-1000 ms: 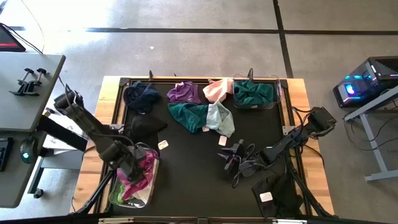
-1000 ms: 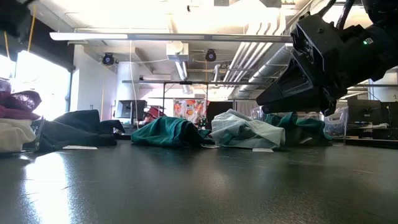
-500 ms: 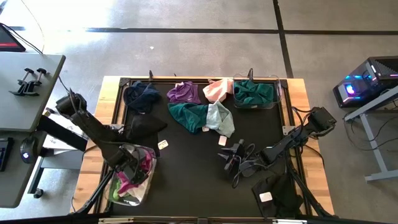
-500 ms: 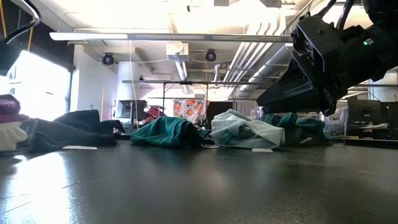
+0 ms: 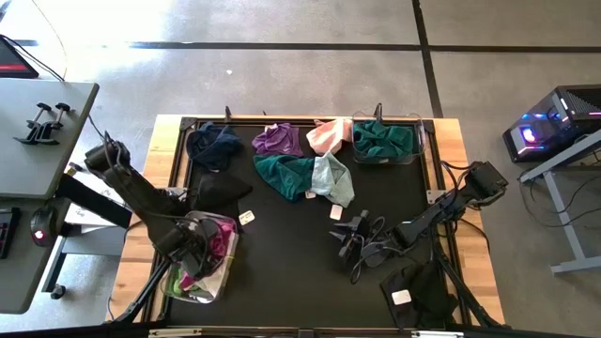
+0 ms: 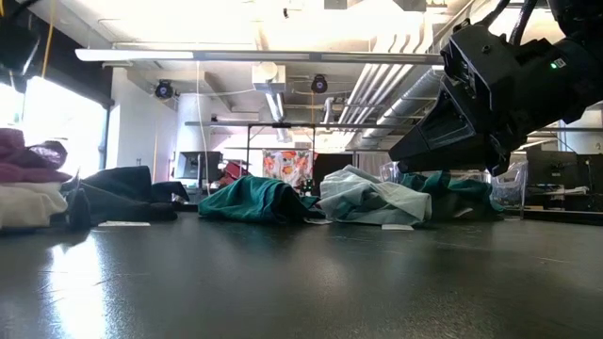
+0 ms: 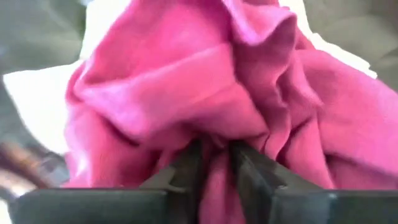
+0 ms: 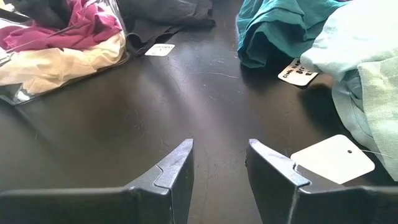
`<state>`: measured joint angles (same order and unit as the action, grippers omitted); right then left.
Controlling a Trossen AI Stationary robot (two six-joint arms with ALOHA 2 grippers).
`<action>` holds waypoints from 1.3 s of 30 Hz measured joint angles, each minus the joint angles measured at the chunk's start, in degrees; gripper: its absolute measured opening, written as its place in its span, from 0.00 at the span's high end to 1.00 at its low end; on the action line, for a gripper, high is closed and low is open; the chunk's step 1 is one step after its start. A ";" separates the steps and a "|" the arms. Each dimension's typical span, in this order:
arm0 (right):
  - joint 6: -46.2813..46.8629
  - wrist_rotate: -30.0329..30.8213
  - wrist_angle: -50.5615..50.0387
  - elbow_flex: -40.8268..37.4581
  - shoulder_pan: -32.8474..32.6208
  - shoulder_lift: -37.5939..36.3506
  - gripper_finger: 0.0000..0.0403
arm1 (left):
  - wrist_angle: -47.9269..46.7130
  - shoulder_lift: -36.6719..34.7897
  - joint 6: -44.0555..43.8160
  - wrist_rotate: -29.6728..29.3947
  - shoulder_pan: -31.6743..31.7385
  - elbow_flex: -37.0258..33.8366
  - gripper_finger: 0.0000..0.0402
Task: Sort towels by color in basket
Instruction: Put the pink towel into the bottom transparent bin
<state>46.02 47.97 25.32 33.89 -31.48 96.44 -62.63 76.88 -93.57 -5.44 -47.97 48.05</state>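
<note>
Two grippers: left point(image 7: 214, 163) pinching magenta towel point(image 7: 205, 93) inside near-left basket point(image 5: 225, 272); right point(image 8: 219, 168) parted, empty, over bare mat centre point(image 5: 291, 253).

Towels spread along the far side of the surface point(image 5: 282, 253), baskets at two corners.

A near-left basket point(image 5: 223, 282) holds bunched towels point(image 5: 222, 242), with the left pincer point(image 7: 215, 163) down among them. A far-right basket point(image 5: 415, 141) holds another towel point(image 5: 380, 139). Between them, along the far edge, more towels lie loose point(image 5: 300, 169). The right pincer point(image 5: 349, 237) sits near the middle, just beside a paper tag point(image 8: 333, 158); one cloth point(image 5: 413, 293), seemingly partly off the surface, lies near-right.
</note>
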 joint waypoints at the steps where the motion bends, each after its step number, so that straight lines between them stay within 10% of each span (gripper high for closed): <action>1: 0.00 0.02 0.00 0.00 0.00 0.00 0.66 | -2.08 0.00 -0.17 0.19 0.00 1.36 0.77; 14: 0.00 0.06 0.00 0.00 0.00 0.00 0.66 | -7.33 -0.07 6.21 -13.56 1.12 13.87 0.67; 39: 0.00 0.09 -0.33 0.00 0.00 0.00 0.66 | -4.19 -0.04 -12.46 -2.33 3.74 -8.28 0.88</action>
<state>46.02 48.05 24.99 33.89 -31.48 96.44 -66.82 76.84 -106.04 -7.77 -44.22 39.77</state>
